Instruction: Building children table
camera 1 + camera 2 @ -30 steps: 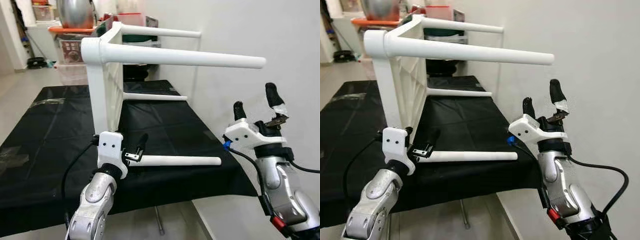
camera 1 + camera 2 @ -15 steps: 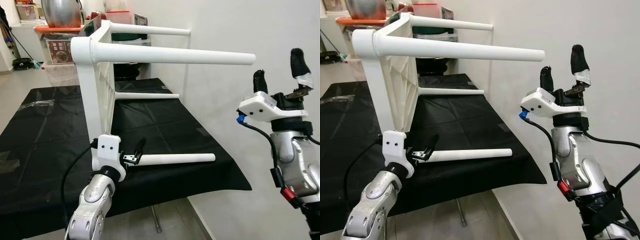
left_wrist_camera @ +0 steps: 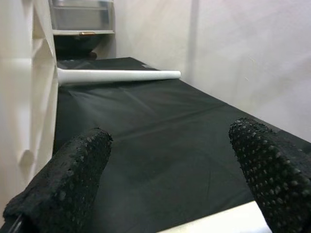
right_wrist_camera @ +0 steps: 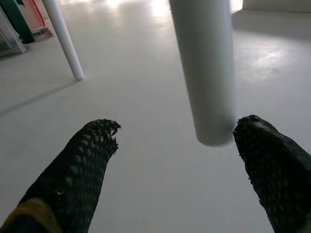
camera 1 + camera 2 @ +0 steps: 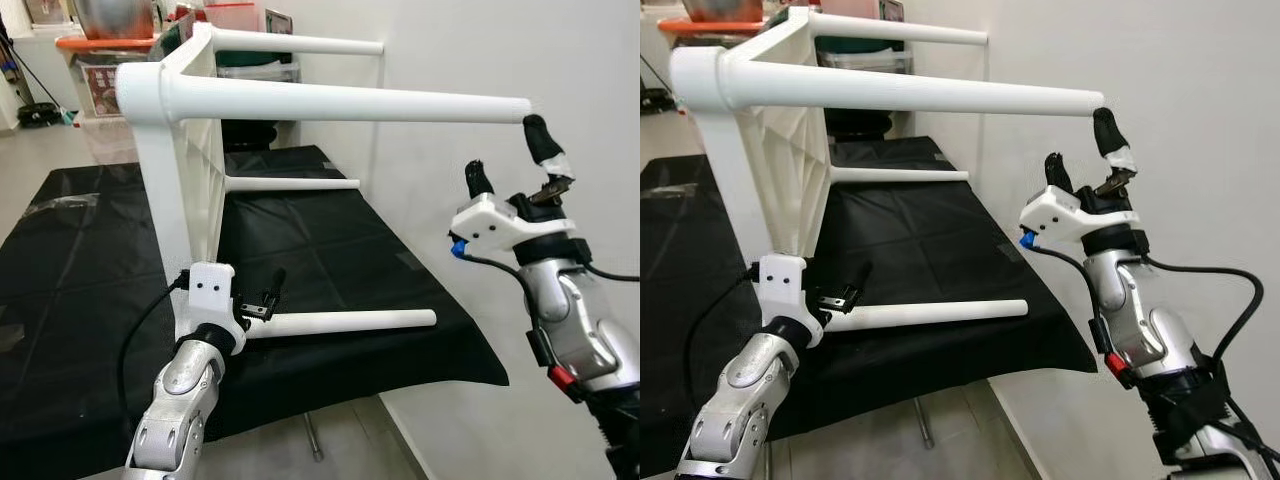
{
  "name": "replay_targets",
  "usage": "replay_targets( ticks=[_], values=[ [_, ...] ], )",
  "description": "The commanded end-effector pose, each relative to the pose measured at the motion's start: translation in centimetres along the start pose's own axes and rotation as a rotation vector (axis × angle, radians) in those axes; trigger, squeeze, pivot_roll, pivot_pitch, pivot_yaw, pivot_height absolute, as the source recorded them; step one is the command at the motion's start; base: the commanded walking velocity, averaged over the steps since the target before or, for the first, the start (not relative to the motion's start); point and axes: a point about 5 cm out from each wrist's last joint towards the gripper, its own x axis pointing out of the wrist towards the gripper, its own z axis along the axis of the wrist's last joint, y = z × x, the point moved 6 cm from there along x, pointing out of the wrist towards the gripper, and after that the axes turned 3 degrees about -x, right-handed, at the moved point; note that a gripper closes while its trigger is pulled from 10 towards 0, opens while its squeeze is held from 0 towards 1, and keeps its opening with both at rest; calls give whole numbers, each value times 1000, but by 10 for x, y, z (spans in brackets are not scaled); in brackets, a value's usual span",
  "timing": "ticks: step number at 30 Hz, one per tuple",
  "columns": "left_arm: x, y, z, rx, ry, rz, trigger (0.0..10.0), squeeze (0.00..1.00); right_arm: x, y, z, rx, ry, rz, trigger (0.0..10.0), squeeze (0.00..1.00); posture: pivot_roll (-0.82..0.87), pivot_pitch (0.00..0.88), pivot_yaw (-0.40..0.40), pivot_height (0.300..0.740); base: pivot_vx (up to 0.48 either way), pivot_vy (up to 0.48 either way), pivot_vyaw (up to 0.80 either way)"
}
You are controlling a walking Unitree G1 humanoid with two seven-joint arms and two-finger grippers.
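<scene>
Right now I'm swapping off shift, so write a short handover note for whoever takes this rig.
Left gripper: jaws open, at the base of the lower near leg by the tabletop.
Right gripper: jaws open, one finger at the tip of the upper near leg.
White children's table lies on its side on the black-covered bench.
Done: all four legs look fitted.
Left: probably stand it upright; leg tightness cannot be judged.

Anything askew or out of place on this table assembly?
The white children's table lies tipped on its side on the black-covered table, its legs pointing sideways toward the wall. Nothing looks damaged. The right claw is open by the upper leg's tip.
</scene>
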Motion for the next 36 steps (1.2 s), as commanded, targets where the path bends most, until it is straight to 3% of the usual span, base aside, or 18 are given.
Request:
replay_targets(
  ticks=[1,13,16,22,24,25,26,27,31,32,33,35,36],
  values=[
    [-1,7,-3,-9,6,19,10000,0,5,1,5,-7,-23,5,10000,0,-4,0,-46,740,0,0,0],
    [-4,30,-11,-16,36,106,10000,0,18,-18,17,-30,-78,-89,10000,0,-2,0,-50,740,0,0,0],
    [-7,44,-15,-22,48,169,10000,0,23,-16,21,-24,-91,-85,10000,0,-2,0,-49,740,0,0,0],
    [-11,58,-17,-38,56,221,10000,0,32,-7,26,25,-100,-47,10000,0,5,0,-57,740,0,0,0],
    [-12,59,-17,-39,55,224,10000,0,33,-6,27,33,-103,-40,10000,0,5,0,-57,740,0,0,0],
    [-12,60,-17,-39,55,225,10000,0,35,-4,30,46,-108,-29,9333,0,5,0,-57,740,0,0,0],
    [-12,60,-17,-39,55,225,10000,0,35,-4,30,46,-108,-29,9333,0,5,0,-57,740,0,0,0],
    [-11,59,-17,-40,53,224,10000,0,39,2,33,67,-115,1,10000,0,5,0,-57,740,0,0,0],
    [-9,56,-16,-42,48,219,10000,0,43,10,40,89,-131,35,10000,0,9,0,-60,740,0,0,0],
    [-9,56,-15,-43,47,218,10000,0,44,10,42,92,-136,38,9608,0,10,0,-60,740,0,0,0],
    [-8,55,-15,-43,46,217,10000,0,47,11,45,94,-144,41,7176,0,10,0,-60,740,0,0,0],
    [-8,55,-15,-43,45,215,10000,0,50,11,49,99,-158,43,7176,0,10,0,-60,740,0,0,0],
    [-8,55,-15,-42,47,215,10000,0,52,10,53,103,-171,44,0,0,9,0,-60,740,0,0,0]
  ],
)
